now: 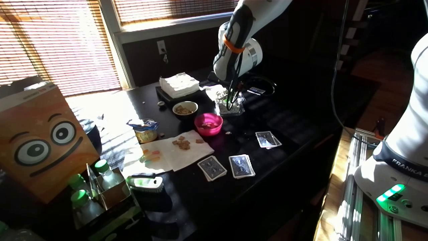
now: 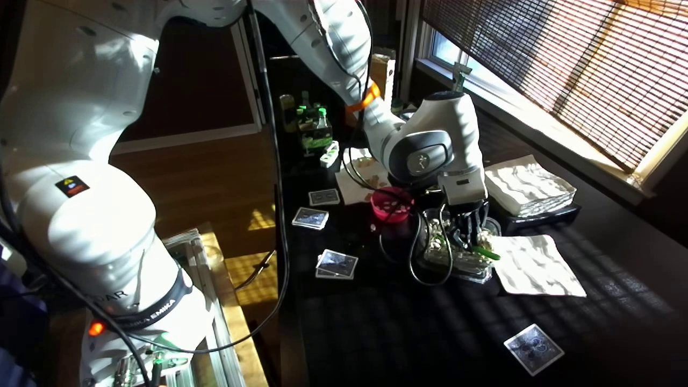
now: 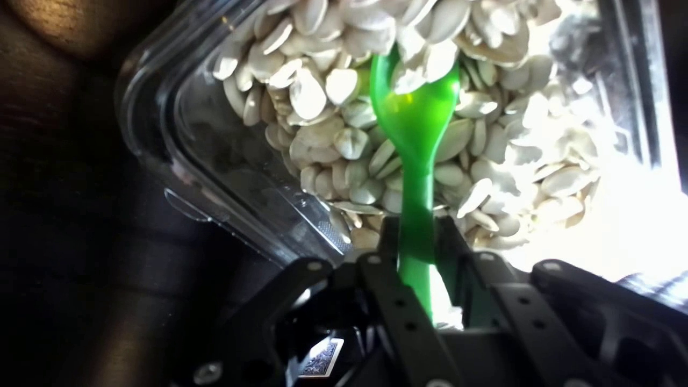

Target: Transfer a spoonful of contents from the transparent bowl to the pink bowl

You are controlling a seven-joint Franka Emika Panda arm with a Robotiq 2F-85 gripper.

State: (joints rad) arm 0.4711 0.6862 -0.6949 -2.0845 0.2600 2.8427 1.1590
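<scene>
The transparent bowl (image 3: 177, 129) is a clear plastic container of whitish seeds (image 3: 355, 142). It also shows in both exterior views (image 1: 230, 112) (image 2: 465, 264). My gripper (image 3: 416, 231) is over it, shut on the handle of a green spoon (image 3: 418, 177). The spoon's head is among the seeds, its tip partly covered by some of them. The spoon's handle end (image 2: 486, 252) sticks out from the gripper in an exterior view. The pink bowl (image 1: 216, 130) stands beside the clear container with a few pieces in it. It shows in an exterior view too (image 2: 391, 216).
A bowl (image 1: 185, 115) of brown pieces stands near the pink bowl. A napkin stack (image 1: 180, 85) is behind. Card piles (image 1: 241, 166), a paper sheet with snacks (image 1: 167, 157), a plastic cup (image 1: 146, 134), a bottle carrier (image 1: 107, 192) and an orange box (image 1: 46, 140) stand around.
</scene>
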